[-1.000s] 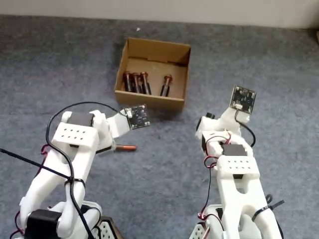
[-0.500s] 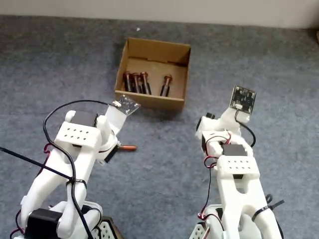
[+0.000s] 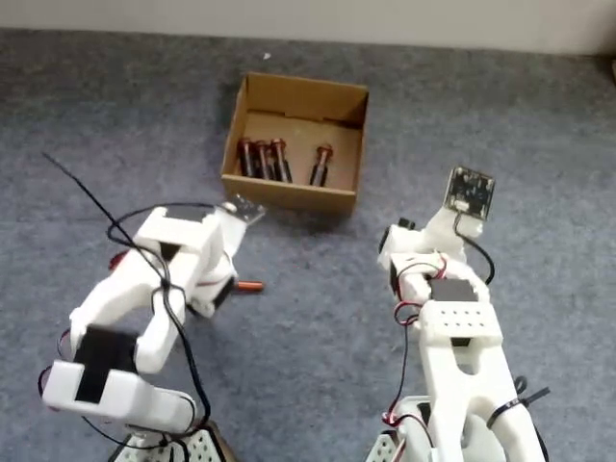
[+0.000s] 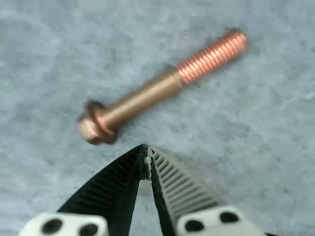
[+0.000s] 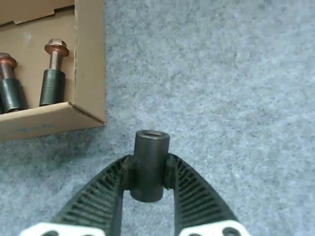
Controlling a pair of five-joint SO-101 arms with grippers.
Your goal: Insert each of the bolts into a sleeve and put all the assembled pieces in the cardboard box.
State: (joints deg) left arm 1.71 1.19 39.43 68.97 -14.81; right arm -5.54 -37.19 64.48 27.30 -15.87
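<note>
While left jaws sit pressed together near bolt (image 4: 152,93) | right jaws pinch sleeve (image 5: 149,160)

Open lane down the middle, with box walls and two arms at its edges.

Between the white left arm (image 3: 183,252) and the white right arm (image 3: 452,327), a broad strip of the grey felt-covered table (image 3: 318,318) lies bare up to the front wall of the open brown cardboard box (image 3: 289,195). Inside, three bolted black sleeves (image 3: 263,160) crowd the left side and a fourth (image 3: 320,166) lies apart, with a narrow gap between them and bare floor behind. The copper-coloured bolt (image 4: 157,93) lies flat with bare felt all round, just off the closed tips of the left gripper (image 4: 146,156). The right gripper (image 5: 149,167), clamped on a short black metal sleeve (image 5: 150,147), sits near the box's corner, with open table on the side away from the box.
</note>
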